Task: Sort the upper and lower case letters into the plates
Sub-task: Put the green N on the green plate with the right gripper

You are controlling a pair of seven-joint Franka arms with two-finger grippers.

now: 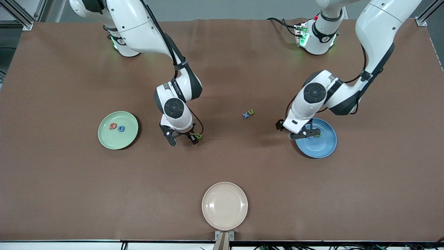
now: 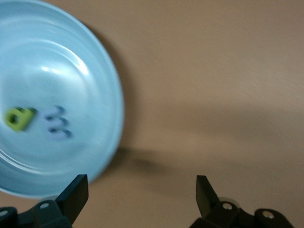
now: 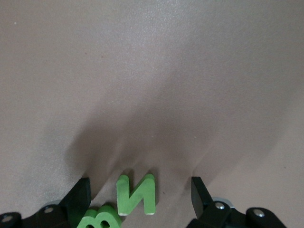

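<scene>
**Sorting half done: four letters plated, four loose on the table**

Progress. Mint green plate (image 1: 118, 130), toward the right arm's end of the table: a red letter (image 1: 112, 126) and a blue letter (image 1: 120, 128) lie in it side by side. Blue plate (image 1: 316, 138), toward the left arm's end: the left wrist view shows a green letter (image 2: 19, 118) and a blue letter (image 2: 58, 124) lying in it, close together; blurred, so I cannot tell their case. Loose on the table, between the two arms: a small blue letter (image 1: 246, 115) touching a green one (image 1: 250, 111). Two more green letters sit at the right gripper: an N (image 3: 137, 194) and, just beside it, a B (image 3: 100, 218). Cream plate (image 1: 224, 206), nearest the front camera, holds nothing. My read: four letters placed, four left.

Left gripper (image 1: 303, 133). Hangs over the rim of the blue plate on the side toward the table's middle, pointing down. Fingers (image 2: 76, 192) spread wide, nothing between them; the two plated letters lie off to one side of the gap. Judged as just after a drop.

Right gripper (image 1: 182, 137). Low over the table, pointing down, wrist bent steeply. Fingers (image 3: 80, 194) open; the N stands in the gap between them, touching neither; the B is hard against one finger. Looks poised for a pick, with the B crowding it.
</scene>
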